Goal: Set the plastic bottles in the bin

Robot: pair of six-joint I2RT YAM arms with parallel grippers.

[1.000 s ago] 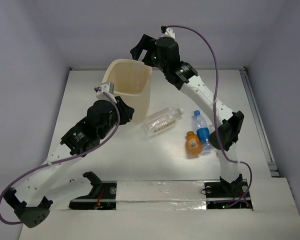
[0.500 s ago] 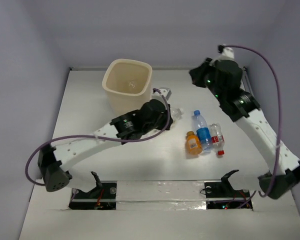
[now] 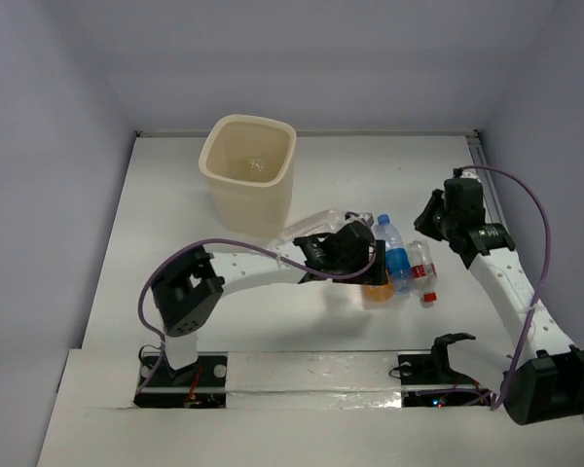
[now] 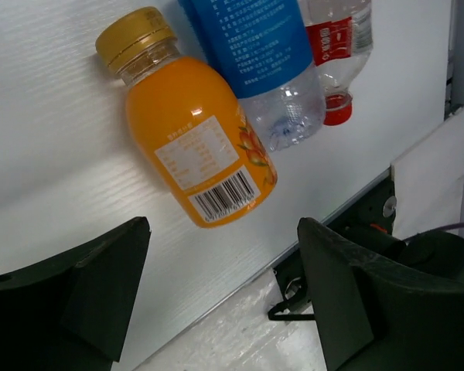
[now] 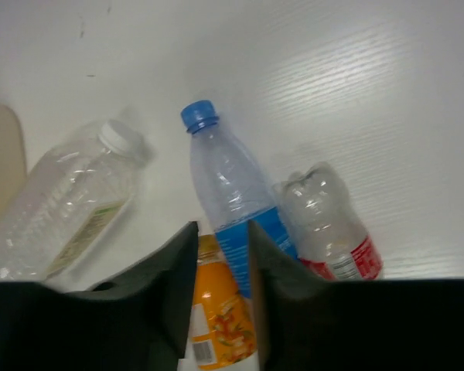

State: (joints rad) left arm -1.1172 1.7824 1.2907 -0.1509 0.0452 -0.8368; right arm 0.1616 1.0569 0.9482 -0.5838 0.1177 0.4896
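The cream bin stands at the back left. Three plastic bottles lie together mid-table: an orange-liquid one, a blue-labelled one and a red-labelled one. A plain clear bottle lies by the bin's foot, partly under my left arm. My left gripper hangs open over the orange bottle's lower end, with nothing between its fingers. My right gripper hovers above the cluster from the far right, its jaws a narrow gap apart and holding nothing.
The table's near edge with the arm mounts lies just below the orange bottle. The bin's side shows at the left of the right wrist view. The right wall rail runs behind my right arm.
My left arm has swung from beside the bin across to the bottle cluster. My right arm has come away from above the bin, out to the right and down toward the cluster.
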